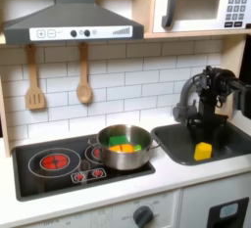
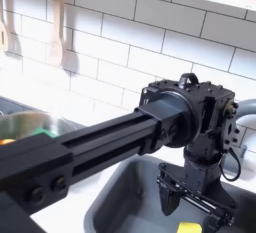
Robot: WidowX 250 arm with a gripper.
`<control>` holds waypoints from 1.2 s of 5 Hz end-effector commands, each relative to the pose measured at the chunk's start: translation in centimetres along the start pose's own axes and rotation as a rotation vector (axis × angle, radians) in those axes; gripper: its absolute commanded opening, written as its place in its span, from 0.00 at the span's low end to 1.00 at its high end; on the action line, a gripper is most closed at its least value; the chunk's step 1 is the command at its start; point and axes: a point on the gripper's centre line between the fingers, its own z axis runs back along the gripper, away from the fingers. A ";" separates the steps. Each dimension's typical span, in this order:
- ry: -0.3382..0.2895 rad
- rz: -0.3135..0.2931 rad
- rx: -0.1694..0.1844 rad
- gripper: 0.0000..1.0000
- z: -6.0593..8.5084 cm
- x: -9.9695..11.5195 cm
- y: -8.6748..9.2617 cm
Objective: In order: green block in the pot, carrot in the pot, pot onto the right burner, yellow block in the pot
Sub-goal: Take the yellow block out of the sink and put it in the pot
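On the white tile wall (image 1: 118, 80) hang a wooden spatula (image 1: 34, 80) and a wooden spoon (image 1: 84, 75), side by side; both show again in the second exterior view (blurred there). Above them sits a grey range hood (image 1: 71, 22) with dials, and a microwave (image 1: 201, 5) is mounted at the first exterior view's upper right. The white counter (image 1: 98, 198) has a knob (image 1: 143, 215) on its front.

Carrot (image 1: 122, 149) in pot (image 1: 125, 146); yellow block (image 1: 203, 152) in sink (image 1: 173, 142).
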 end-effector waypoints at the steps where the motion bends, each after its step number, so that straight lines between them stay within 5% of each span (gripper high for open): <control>1: 0.032 -0.062 0.005 1.00 -1.3 0.0 0.2; 6: 0.052 -0.041 0.016 1.00 -3.1 0.3 0.2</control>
